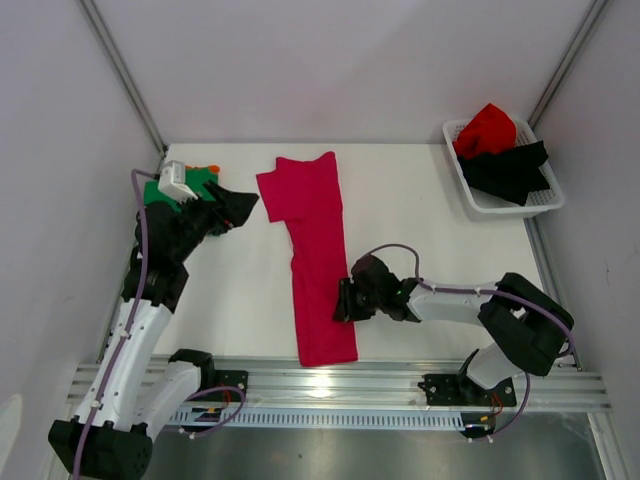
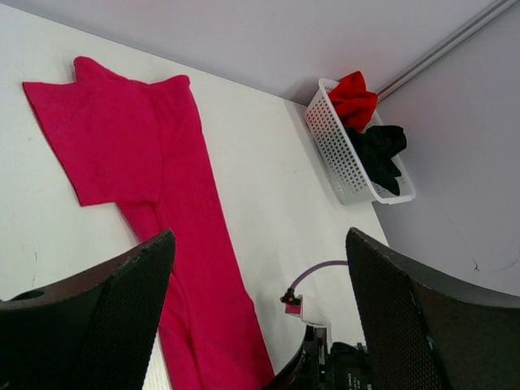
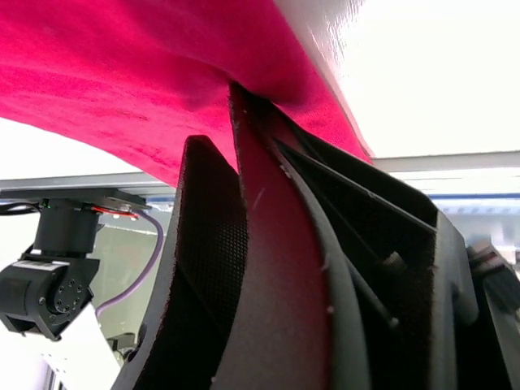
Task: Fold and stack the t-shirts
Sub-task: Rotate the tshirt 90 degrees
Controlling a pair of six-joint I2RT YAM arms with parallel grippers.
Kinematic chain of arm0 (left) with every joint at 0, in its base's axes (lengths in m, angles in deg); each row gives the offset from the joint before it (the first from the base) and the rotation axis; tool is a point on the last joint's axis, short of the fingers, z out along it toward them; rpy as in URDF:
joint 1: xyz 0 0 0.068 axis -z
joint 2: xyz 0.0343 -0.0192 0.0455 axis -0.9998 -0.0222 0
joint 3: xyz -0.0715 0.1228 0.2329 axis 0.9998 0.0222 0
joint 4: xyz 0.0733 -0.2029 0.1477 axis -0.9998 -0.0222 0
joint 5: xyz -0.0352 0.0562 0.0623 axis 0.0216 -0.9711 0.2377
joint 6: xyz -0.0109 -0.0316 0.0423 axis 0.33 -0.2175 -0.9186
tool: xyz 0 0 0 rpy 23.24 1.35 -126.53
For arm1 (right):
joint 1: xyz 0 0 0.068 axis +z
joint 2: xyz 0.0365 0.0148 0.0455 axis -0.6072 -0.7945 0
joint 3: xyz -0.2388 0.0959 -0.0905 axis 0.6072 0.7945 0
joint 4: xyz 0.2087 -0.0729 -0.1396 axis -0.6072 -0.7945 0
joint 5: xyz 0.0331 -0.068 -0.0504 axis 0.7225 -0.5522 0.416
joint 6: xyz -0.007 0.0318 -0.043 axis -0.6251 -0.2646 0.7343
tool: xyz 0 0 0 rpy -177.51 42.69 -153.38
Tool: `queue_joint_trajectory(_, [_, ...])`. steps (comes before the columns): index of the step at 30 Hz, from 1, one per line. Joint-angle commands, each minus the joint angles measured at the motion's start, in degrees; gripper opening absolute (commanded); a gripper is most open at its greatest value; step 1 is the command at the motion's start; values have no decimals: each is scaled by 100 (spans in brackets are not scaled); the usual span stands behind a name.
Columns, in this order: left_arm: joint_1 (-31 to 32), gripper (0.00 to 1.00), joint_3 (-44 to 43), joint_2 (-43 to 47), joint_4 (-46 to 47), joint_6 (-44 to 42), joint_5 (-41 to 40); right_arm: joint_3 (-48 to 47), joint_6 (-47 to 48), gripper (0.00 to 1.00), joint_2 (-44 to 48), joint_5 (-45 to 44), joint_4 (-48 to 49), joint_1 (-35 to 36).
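A magenta-pink t-shirt [image 1: 315, 250] [image 2: 122, 138] lies flat mid-table, folded into a long strip with its sleeve end at the far side. My right gripper [image 1: 342, 300] [image 3: 215, 114] sits low at the strip's right edge. Its jaws stand a little apart, with their tips on top of the cloth near its edge [image 3: 122, 73]. My left gripper [image 1: 235, 208] [image 2: 260, 236] hovers wide open at the far left with nothing in it, beside a green t-shirt [image 1: 205, 182] with a bit of orange showing. A red t-shirt [image 1: 487, 128] [image 2: 354, 96] and a black one [image 1: 512, 168] [image 2: 382, 150] lie in the basket.
The white lattice basket [image 1: 500, 205] [image 2: 337, 150] stands at the far right corner. Grey walls and slanted metal posts close in the table. An aluminium rail [image 1: 400, 385] with the arm bases runs along the near edge.
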Motion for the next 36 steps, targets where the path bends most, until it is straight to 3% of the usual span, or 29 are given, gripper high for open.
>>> queue_joint_trajectory(1, [-21, 88, -165, -24, 278, 82, 71, -1, 68, 35, -201, -127, -312, 55])
queue_joint_trajectory(11, [-21, 88, 158, -296, 472, 144, 186, -1125, 893, 36, 440, -742, -1323, 11])
queue_joint_trajectory(15, [-21, 88, 184, -296, 551, 196, 229, -1705, 1342, 36, 380, -962, -1324, -575])
queue_joint_trajectory(19, [-21, 87, 219, -332, 551, 196, 256, -2232, 1791, 36, -452, -998, -500, -1245])
queue_joint_trajectory(23, [-21, 88, 254, -297, 464, 144, 169, -3485, 1836, 36, -1605, -770, 2, -1755])
queue_joint_trajectory(33, [-21, 87, 281, -314, 322, 21, 71, -6133, 1466, 36, -3882, 144, 558, -1923])
queue_joint_trajectory(36, [-21, 87, 342, -332, 358, 38, 89, -6521, 1615, 36, -4330, 312, 602, -1923])
